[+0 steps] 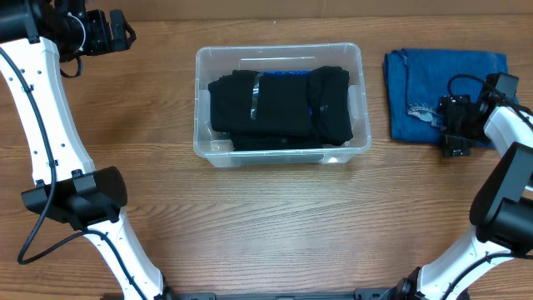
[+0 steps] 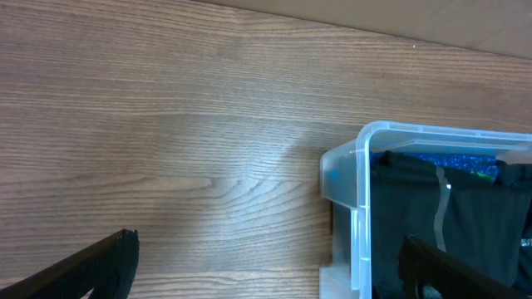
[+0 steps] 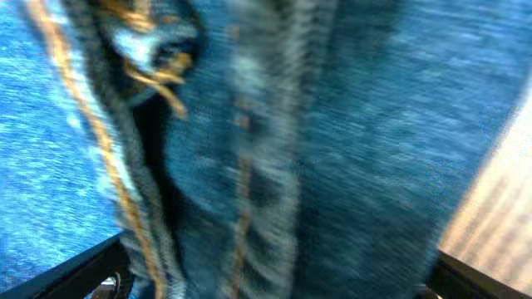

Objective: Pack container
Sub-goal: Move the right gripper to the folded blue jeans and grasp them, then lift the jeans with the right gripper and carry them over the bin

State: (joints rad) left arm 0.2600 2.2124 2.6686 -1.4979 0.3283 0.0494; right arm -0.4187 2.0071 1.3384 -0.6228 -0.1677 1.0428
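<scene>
The clear container (image 1: pixel 202 100) stands at the table's middle and holds folded black garments (image 1: pixel 279 108) with a bit of blue cloth beneath. Folded blue jeans (image 1: pixel 429 87) lie on the table to its right. My right gripper (image 1: pixel 454 127) is low over the jeans' lower right part. In the right wrist view the blurred denim (image 3: pixel 332 124) fills the frame, and the open fingers (image 3: pixel 278 266) straddle it. My left gripper (image 1: pixel 123 33) is at the far left back, open and empty. In the left wrist view its fingers (image 2: pixel 266 249) are spread, with the container's corner (image 2: pixel 362 191) at right.
The wooden table (image 1: pixel 275 217) runs to a pale back edge (image 2: pixel 465 25). The white arm bases rise from the front corners, left (image 1: pixel 75 196) and right (image 1: pixel 508 208).
</scene>
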